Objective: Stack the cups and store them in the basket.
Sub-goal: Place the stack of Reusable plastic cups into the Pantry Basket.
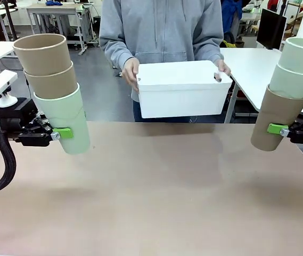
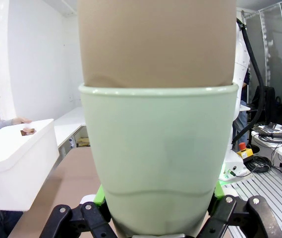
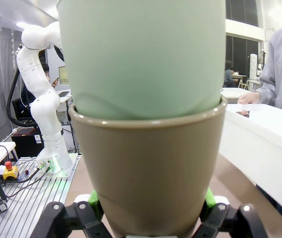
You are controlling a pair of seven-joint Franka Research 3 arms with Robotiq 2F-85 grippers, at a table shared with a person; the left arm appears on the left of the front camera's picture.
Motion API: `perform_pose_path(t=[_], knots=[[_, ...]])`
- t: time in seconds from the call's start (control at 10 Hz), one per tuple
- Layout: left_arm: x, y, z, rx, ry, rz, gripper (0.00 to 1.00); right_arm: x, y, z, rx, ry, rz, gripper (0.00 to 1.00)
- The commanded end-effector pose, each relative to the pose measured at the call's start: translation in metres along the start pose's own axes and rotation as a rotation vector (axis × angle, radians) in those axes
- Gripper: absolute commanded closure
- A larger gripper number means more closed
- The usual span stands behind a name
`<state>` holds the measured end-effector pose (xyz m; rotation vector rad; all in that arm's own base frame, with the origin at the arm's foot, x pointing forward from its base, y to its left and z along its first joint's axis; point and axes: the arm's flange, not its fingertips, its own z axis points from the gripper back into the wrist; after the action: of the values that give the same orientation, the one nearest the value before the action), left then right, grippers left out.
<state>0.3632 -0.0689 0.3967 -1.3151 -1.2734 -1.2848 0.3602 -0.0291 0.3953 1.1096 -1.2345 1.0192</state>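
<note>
My left gripper point(image 1: 60, 133) is shut on a stack of three cups point(image 1: 55, 90): a mint green cup point(image 2: 158, 158) at the bottom with two tan-brown cups point(image 2: 155, 39) nested in it, held above the table's left side. On the right, my right gripper point(image 1: 279, 129) is shut on a second stack point(image 1: 288, 90): a tan-brown cup point(image 3: 148, 168) below, two mint green cups point(image 3: 141, 54) inside it. Both stacks lean outward. A person at the far side holds the white basket point(image 1: 183, 90) in both hands above the table's far edge.
The brown table top point(image 1: 156, 186) lies bare between the two arms. White tables point(image 1: 258, 64) stand behind on the right and left. The left arm's cable point(image 1: 5, 165) loops down at the left edge.
</note>
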Motion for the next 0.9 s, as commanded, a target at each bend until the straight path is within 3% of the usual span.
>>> perform_pose_path(t=[0.0, 0.8], knots=[[0.0027, -0.0005, -0.0008, -0.005, -0.007, -0.012, 0.15, 0.0040, 0.0007, 0.0008, -0.001, -0.003, 0.016, 0.16], [0.0027, -0.0005, -0.0008, -0.005, -0.007, -0.012, 0.15, 0.0040, 0.0007, 0.0008, -0.001, -0.003, 0.016, 0.16]])
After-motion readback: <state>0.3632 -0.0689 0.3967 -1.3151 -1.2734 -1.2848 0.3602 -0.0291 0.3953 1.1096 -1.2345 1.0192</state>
